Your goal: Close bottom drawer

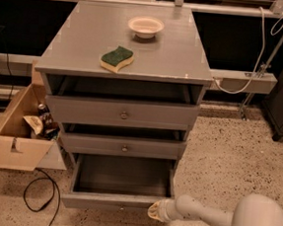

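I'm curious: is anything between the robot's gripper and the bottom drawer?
Nothing shows there in the camera view: the gripper sits right at the front corner of the open bottom drawer.

The cabinet (137,45) is flat grey all over, and so is the bottom drawer (105,201), with a darker grey inside. The far bowl (145,26) is cream; the sponge (117,58) is dark green over yellow. The floor (222,152) is beige with dark speckles. At near right, the pale yellowish gripper (155,211) sits by the drawer's front corner on an off-white arm (206,219). The left box (15,149) is tan and the cable (34,198) black.
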Robot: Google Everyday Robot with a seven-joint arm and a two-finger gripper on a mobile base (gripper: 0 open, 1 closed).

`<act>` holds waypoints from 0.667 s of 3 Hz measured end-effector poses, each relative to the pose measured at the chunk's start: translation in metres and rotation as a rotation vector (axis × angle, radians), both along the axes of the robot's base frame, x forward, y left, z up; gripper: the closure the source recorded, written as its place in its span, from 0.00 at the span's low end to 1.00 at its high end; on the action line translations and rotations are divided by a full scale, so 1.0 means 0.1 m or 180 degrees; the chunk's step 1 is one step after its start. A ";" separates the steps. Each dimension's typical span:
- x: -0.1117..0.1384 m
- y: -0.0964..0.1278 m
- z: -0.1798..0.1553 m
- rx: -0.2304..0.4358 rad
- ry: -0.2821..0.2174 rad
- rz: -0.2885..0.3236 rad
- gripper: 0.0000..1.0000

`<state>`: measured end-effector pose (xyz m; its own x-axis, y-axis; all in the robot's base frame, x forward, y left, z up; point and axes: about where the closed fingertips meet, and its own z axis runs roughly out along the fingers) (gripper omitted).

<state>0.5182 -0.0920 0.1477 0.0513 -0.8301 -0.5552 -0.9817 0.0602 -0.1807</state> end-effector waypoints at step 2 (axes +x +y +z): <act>0.25 -0.16 -0.07 0.0238 -0.0224 -0.0320 1.00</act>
